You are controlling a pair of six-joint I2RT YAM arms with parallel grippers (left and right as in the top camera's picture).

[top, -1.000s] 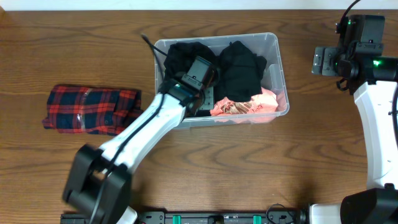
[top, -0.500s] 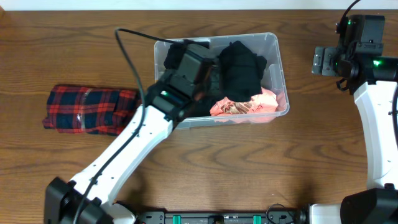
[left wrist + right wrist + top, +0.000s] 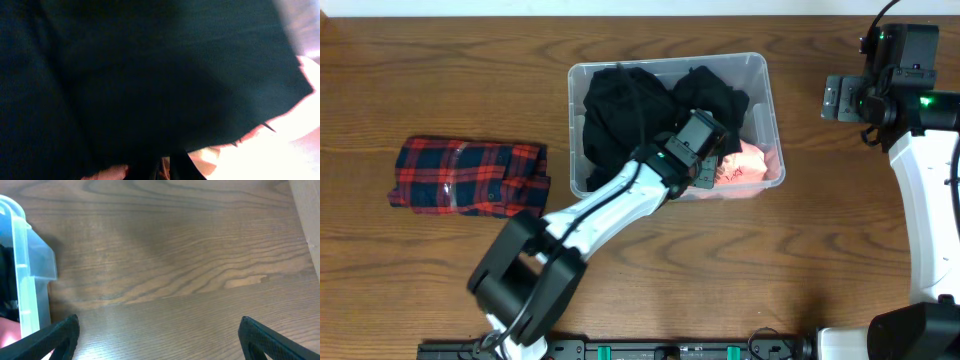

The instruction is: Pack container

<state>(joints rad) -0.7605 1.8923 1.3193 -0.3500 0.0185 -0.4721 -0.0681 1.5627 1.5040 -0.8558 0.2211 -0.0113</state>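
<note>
Container [image 3: 774, 120] sits mid-table, long axis left-right. A plaid shirt [image 3: 470, 177] lies well to its left, nearer the left gripper [image 3: 708, 168], which is buried in black clothes [image 3: 620, 110] inside it, fingers shut; the right gripper [image 3: 160, 340] hangs spread, to its right.

Folded plaid shirt [image 3: 468, 177] (red-and-navy) on wooden table [image 3: 420, 80]

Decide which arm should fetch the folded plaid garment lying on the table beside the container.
Left. The plaid garment lies left of the container, nearer the left arm; the right arm sits beyond the container's opposite wall.
</note>
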